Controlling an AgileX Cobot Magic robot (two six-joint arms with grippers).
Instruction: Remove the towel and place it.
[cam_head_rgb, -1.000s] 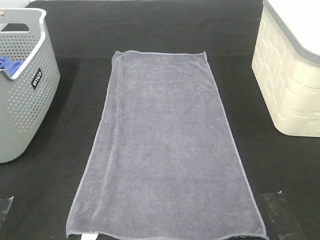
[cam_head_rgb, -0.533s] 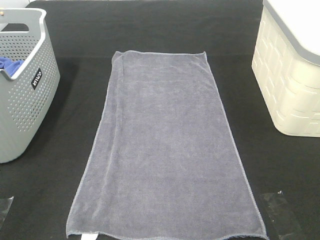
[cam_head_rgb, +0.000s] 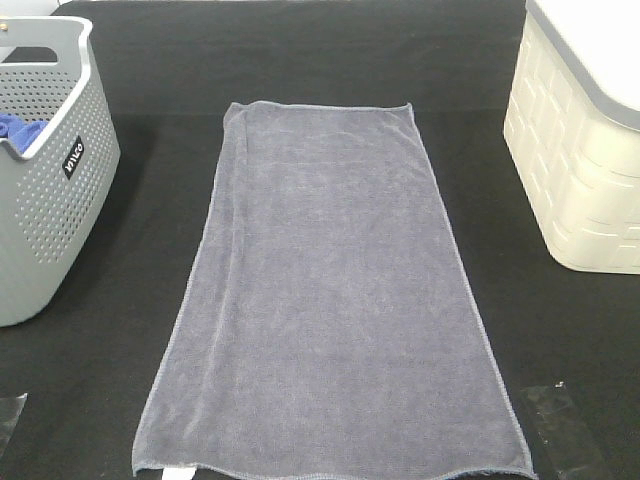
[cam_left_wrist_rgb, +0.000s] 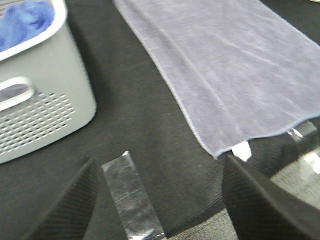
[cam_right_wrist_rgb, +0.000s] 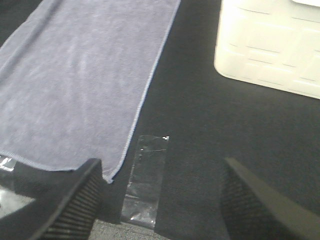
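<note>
Wrist views: towel (cam_left_wrist_rgb: 235, 75) flat, beyond both open jaws, untouched.

grey basket (cam_head_rgb: 45, 170) holding blue cloth (cam_head_rgb: 20, 128); cream bin (cam_head_rgb: 580, 150); tape strips (cam_right_wrist_rgb: 145, 180)

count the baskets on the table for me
2: a grey perforated basket at the left edge, left of the towel, and a cream basket at the right edge. Others could sit out of frame.

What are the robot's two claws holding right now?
Nothing. The left gripper and right gripper are both open with only table between their fingers. The towel lies flat, untouched.
</note>
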